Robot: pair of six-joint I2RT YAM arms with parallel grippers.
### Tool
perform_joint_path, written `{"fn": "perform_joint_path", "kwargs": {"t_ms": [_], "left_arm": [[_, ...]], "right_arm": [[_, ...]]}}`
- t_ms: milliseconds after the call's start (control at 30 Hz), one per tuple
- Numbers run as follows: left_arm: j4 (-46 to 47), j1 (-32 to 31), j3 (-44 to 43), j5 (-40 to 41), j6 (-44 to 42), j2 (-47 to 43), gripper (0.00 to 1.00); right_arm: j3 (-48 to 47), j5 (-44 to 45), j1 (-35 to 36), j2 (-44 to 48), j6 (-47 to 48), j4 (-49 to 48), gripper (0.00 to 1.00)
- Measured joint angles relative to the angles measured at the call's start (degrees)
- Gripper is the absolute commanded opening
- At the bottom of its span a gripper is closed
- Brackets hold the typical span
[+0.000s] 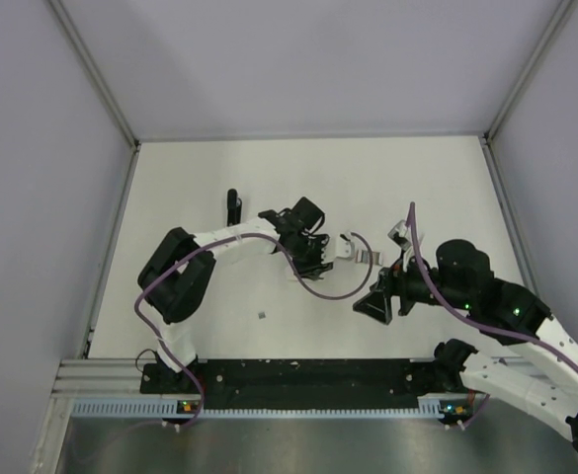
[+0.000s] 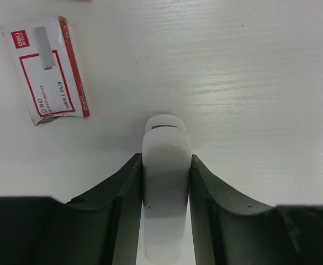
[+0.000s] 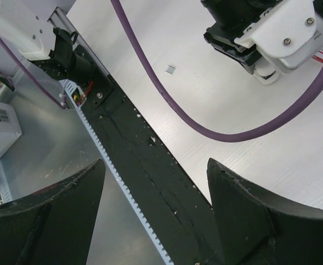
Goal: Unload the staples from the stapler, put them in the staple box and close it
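Note:
The black bar-shaped stapler (image 1: pixel 233 205) lies on the table at the back left, apart from both grippers. My left gripper (image 1: pixel 320 249) is shut on a white oblong block (image 2: pixel 165 165), which rests on the table; the fingers (image 2: pixel 122 187) press its two sides. A short silvery-grey piece (image 1: pixel 366 258) lies on the staple box. One tiny grey staple bit (image 1: pixel 261 315) lies alone on the table and also shows in the right wrist view (image 3: pixel 170 69). My right gripper (image 1: pixel 377 301) is open and empty, above the table.
A small red-and-white staple box (image 2: pixel 45 69) lies left of the block; in the top view it (image 1: pixel 399 232) sits by the right arm. A purple cable (image 3: pixel 222 132) loops over the table. The black base rail (image 3: pixel 144 160) runs along the near edge.

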State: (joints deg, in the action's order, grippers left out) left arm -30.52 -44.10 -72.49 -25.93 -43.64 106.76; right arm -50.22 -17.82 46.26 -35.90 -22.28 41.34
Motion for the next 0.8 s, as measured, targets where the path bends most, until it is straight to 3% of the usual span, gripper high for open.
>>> {"fn": "perform_joint_path", "kwargs": {"t_ms": [333, 800], "left_arm": [[-1.03, 0.02, -2.29, -0.48, 6.4, -1.14, 0.0], [-5.14, 0.02, -6.32, -10.75, 19.8, -13.97, 0.0]], "right_arm": [[-0.83, 1.75, -0.02, -0.13, 0.11, 0.26, 0.74], [-11.39, 0.28, -0.02, -1.75, 4.79, 2.47, 0.74]]}}
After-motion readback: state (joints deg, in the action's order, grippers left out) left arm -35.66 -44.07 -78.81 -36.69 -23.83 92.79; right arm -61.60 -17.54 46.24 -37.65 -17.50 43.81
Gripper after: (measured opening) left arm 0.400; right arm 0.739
